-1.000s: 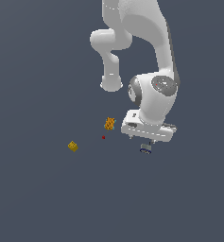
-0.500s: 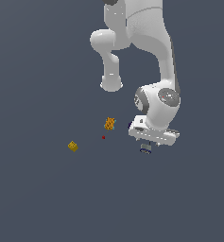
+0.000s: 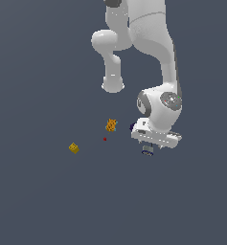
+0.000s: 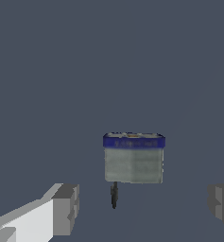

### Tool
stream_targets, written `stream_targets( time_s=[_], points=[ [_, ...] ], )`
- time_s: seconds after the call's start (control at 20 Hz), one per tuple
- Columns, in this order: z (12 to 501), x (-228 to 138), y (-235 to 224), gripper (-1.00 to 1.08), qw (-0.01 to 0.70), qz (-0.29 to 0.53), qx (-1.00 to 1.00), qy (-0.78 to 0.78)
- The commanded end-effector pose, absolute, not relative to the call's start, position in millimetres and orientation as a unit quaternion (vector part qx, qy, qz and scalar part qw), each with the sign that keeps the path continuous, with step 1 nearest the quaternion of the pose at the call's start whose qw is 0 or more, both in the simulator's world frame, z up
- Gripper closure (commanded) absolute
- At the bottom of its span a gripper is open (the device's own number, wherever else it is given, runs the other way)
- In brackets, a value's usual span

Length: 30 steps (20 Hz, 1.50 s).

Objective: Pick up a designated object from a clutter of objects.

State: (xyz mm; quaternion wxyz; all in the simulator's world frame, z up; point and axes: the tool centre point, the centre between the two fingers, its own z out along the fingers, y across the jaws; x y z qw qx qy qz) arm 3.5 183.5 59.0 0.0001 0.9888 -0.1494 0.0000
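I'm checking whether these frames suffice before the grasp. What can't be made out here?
- Dark purple cube: exterior view, mostly hidden behind the wrist.
- Grey-white box with blue band: its band's print is blurred in the wrist view; in the exterior view the gripper covers only its top edge.
- Fingers: cut off by the wrist view's edge.
- Orange lumpy piece: too small for detail.

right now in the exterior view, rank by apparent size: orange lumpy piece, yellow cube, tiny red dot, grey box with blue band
1. orange lumpy piece
2. yellow cube and grey box with blue band: look alike, the box partly hidden under the tool, so unranked
3. red dot
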Motion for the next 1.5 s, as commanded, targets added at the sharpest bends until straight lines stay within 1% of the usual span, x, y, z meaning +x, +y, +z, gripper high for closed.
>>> stream_targets(
  time_s=[0.0, 0.35, 0.6, 0.65, 1.45],
  points=[
    [51.6, 3.0, 183.3, -0.92, 0.000, 0.000, 0.989, -0.150],
    [19.4, 2.2, 183.7, -0.92, 0.000, 0.000, 0.989, -0.150],
    [12.4, 2.9, 184.0, -0.92, 0.000, 0.000, 0.989, -0.151],
    [12.4, 2.9, 184.0, 1.08, 0.000, 0.000, 0.989, -0.151],
    [19.4, -0.2, 180.3, 1.08, 0.000, 0.000, 0.989, -0.150]
  ],
)
